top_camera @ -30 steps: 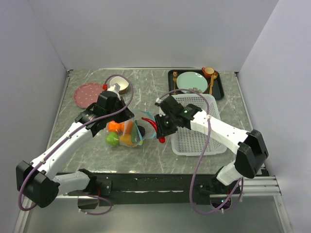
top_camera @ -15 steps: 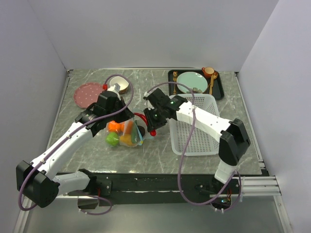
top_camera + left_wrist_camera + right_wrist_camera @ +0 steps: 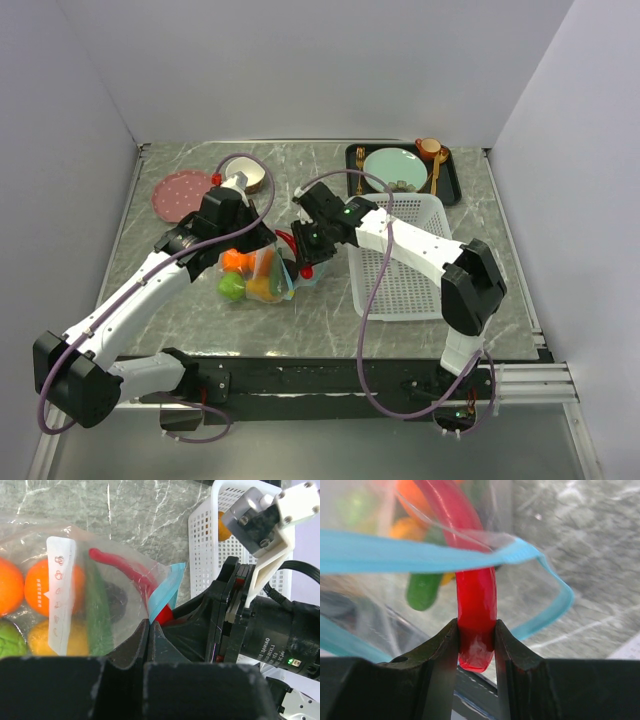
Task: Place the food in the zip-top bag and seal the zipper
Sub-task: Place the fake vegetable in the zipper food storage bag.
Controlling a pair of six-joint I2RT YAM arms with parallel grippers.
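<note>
Chili (image 3: 476, 597) sits partway through the bag (image 3: 256, 276) mouth, clenched in the right tool (image 3: 476, 636). The left tool (image 3: 150, 628) pinches the bag's rim, midway between the counter's (image 3: 330, 175) side edges.

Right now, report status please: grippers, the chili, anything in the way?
Right gripper shut on red chili, far end inside zip-top bag mouth. Left gripper pinching bag edge. Zipper open, strip crossing chili.
</note>
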